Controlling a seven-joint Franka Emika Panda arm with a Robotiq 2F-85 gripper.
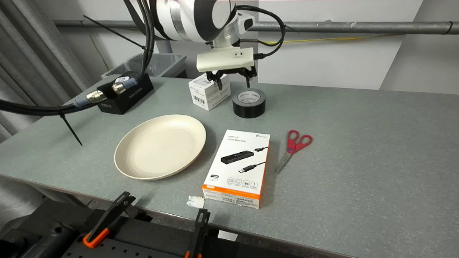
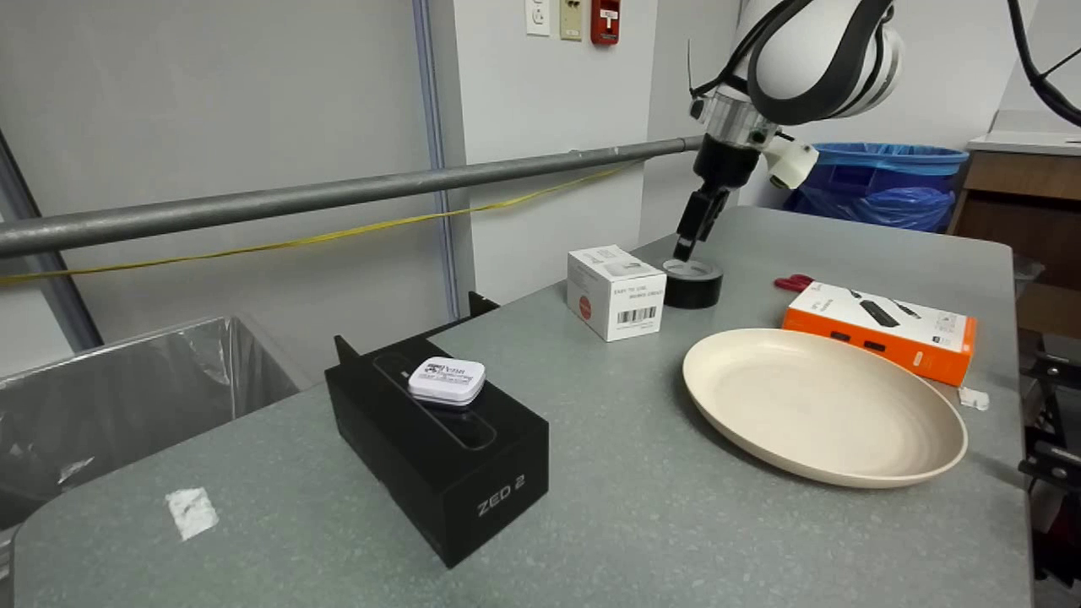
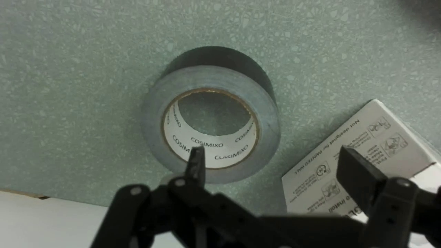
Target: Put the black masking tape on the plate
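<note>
The black masking tape (image 1: 249,110) lies flat on the grey table, beside a small white box; it also shows in an exterior view (image 2: 692,293) and the wrist view (image 3: 268,131). The cream plate (image 1: 161,147) lies nearer the table's front edge, also in an exterior view (image 2: 823,405). My gripper (image 1: 234,87) is open and empty, above the area of the tape and the white box. In the wrist view, my gripper (image 3: 272,151) has its left finger over the tape's near rim and its right finger over the white box. It also shows from the side (image 2: 682,250).
The white box (image 1: 208,94) stands close to the tape. A white and orange box (image 1: 238,161) lies right of the plate, with red scissors (image 1: 294,145) beside it. A black box (image 2: 439,456) bears a white tin (image 2: 448,380). A pipe (image 2: 355,194) runs along the wall.
</note>
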